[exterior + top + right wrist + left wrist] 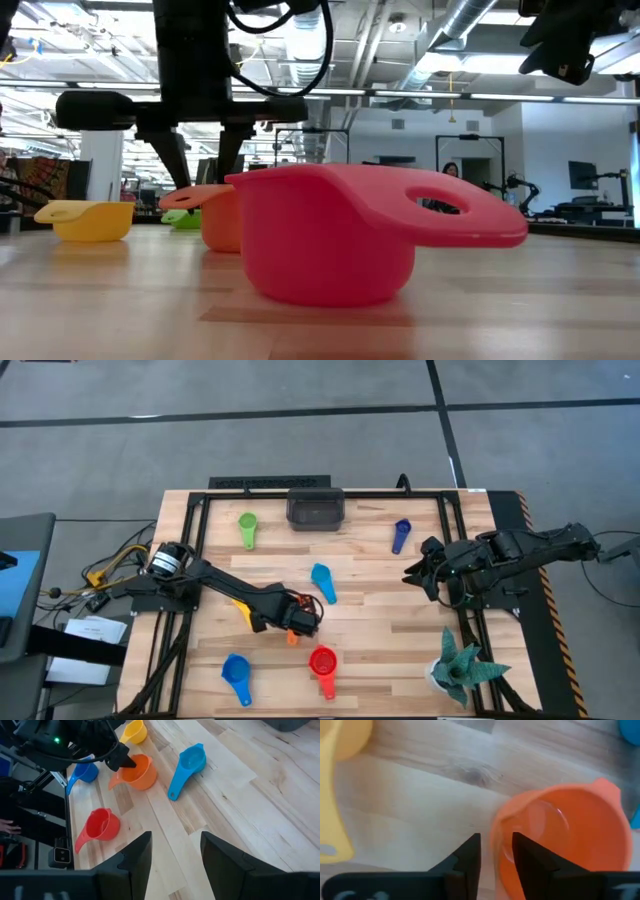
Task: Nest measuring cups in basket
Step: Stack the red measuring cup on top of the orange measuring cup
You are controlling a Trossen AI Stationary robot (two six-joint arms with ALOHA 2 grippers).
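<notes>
Basket point(316, 509) holds no cups yet; left gripper point(495, 851) straddles orange cup point(565, 840) rim, fingers slightly parted; right gripper point(175, 851) open, idle

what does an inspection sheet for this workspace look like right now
surface: wooden slat table, black frame around it
job's things: basket at the far edge, looks empty; green cup, dark blue cup, light blue cup, yellow cup, orange cup, red cup and royal blue cup all loose on the table, none nested
clutter: teal spiky plant at the near right corner
grippers: left gripper straddling the orange cup's rim, fingers slightly apart; right gripper open, holding nothing, over the table's right side
cables: bundle off the left edge
surroundings: grey floor; a person far behind in the low view
</notes>
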